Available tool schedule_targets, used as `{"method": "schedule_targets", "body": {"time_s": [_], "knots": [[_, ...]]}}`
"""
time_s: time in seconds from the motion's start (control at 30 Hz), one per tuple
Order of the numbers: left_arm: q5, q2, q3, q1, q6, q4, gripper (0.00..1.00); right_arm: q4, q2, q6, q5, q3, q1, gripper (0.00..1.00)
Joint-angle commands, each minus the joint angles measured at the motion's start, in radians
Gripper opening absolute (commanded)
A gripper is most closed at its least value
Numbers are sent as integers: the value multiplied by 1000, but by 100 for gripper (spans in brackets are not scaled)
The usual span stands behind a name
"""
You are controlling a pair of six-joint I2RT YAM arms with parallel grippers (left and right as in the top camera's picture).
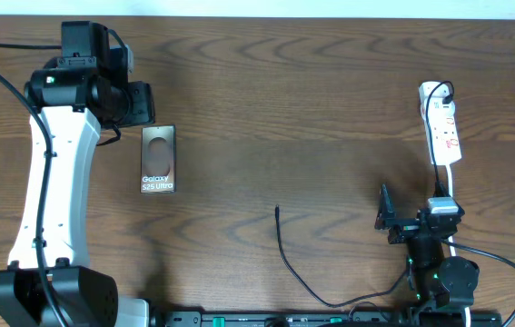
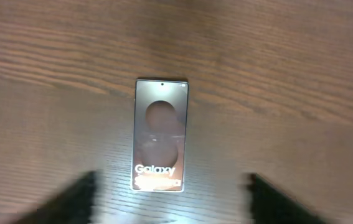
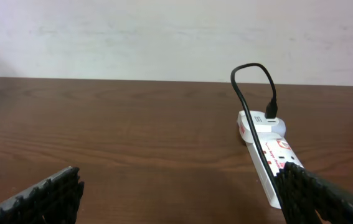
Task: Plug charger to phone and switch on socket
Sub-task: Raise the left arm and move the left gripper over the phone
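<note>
Judging from how things lie, we take the task to be at its very start: nothing is plugged into the phone [image 1: 158, 159] and neither arm holds anything. The left pincer [image 2: 170, 186] hovers over the phone with its fingers spread apart, blurred at the bottom corners of the left wrist view. The right pincer [image 3: 179, 169] is likewise spread wide and empty, low in the right of the overhead frame.

The charger [image 1: 284, 254] lies loose on the bench [image 1: 330, 109], its small plug tip in the lower middle of the overhead frame, well apart from the phone at the upper left. We think the next move calls for gripping the cable just behind that tip and bringing it to the phone's end.

The socket [image 3: 269, 149] sits at the upper right of the overhead frame, with a black lead looped into its far end. We cannot read its switch.

The phone is a dark slab lying flat, with an oval patch and white "Galaxy" lettering.
</note>
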Motion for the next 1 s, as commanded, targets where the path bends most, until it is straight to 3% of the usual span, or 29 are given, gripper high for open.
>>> {"method": "schedule_targets", "body": {"time_s": [0.0,0.43,0.97], "knots": [[8,-1,21,5,-1,-2,100,-5,-5,-11,11,-1,3,99],[6,22,-40,5,19,-18,100,-5,-5,-11,11,-1,3,99],[-2,191,-95,4,63,-19,100,-5,-5,-11,11,-1,3,99]]}}
